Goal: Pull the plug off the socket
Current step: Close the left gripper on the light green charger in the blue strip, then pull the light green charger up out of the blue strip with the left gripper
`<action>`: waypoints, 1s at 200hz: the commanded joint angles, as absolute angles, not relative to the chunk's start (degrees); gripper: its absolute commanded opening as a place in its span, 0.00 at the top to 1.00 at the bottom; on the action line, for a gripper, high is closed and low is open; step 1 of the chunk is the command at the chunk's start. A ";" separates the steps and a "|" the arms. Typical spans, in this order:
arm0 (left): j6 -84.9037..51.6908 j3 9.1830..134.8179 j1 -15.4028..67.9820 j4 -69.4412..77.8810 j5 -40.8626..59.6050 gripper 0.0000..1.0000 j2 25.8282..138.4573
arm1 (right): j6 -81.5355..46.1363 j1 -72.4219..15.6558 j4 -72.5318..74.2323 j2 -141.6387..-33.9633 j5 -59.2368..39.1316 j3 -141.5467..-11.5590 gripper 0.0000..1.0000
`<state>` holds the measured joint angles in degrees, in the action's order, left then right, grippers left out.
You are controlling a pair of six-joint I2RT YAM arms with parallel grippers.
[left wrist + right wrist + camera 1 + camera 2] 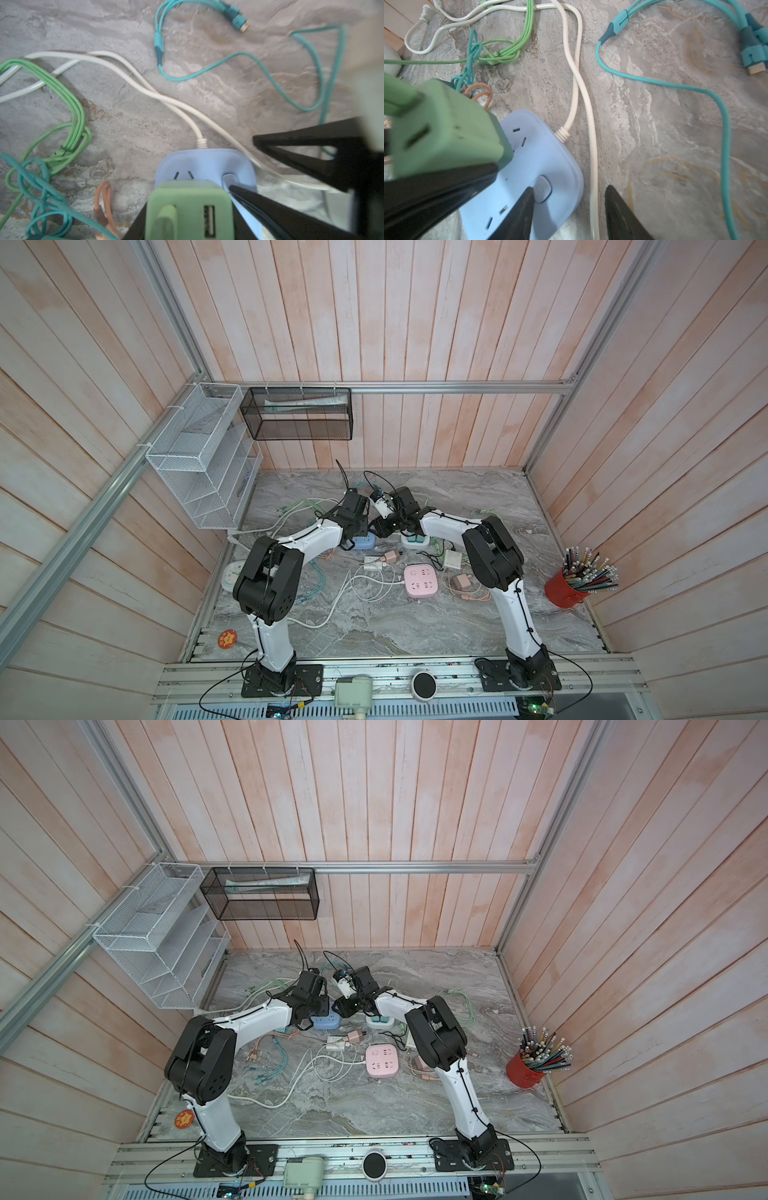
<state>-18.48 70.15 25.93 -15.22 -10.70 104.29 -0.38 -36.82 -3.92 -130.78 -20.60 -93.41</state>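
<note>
While my left gripper (188, 217) is clamping the green plug (446, 133) by its two flanks, I am judging the step in hand to be the pull itself, though how far it has got I cannot tell. The plug is over the face of the blue socket block (542, 153), at the part away from the block's button (543, 189). Its pins are hidden, so I cannot tell how deeply they are seated, if at all.

Finding: the pull is wanting to go straight off the block's face, along the pins, with no rocking. In the right wrist view the plug is looking slightly tilted relative to the block, so a sideways haul is risking a jam if the pins are still in, or a slip on the smooth casing. A green lead (165, 217) is plugged into the plug's outer face beside an empty USB port (208, 220), and I am allowing for its drag.

Condition of the plug: a matte sage-green cube with rounded edges and a few dark specks. The block under it is pale blue with rounded corners, and several slots are showing bare.

My right gripper (569, 193) is standing with its jaws apart, straddling the block's edge. One finger is resting on the block's top just beside the button. The other is hanging outside the block over the table (654, 124), with the white cord (591, 128) running between them. I am reading this as the hold-down. It has to be bearing firmly for any pull, or the light block may rise with the plug, and it should be staying off the button.
</note>
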 commanded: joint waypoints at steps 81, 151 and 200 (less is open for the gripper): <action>-19.24 67.11 24.40 -13.60 -9.14 0.66 98.96 | 0.41 -35.87 -14.30 -134.57 -13.80 -88.69 0.48; -19.66 64.80 17.94 -13.76 -2.03 0.66 98.51 | -0.17 -35.83 -13.67 -134.38 -15.03 -88.18 0.48; -17.40 70.19 14.42 -17.83 3.83 0.66 103.26 | -0.35 -35.84 -12.77 -134.23 -16.43 -87.57 0.48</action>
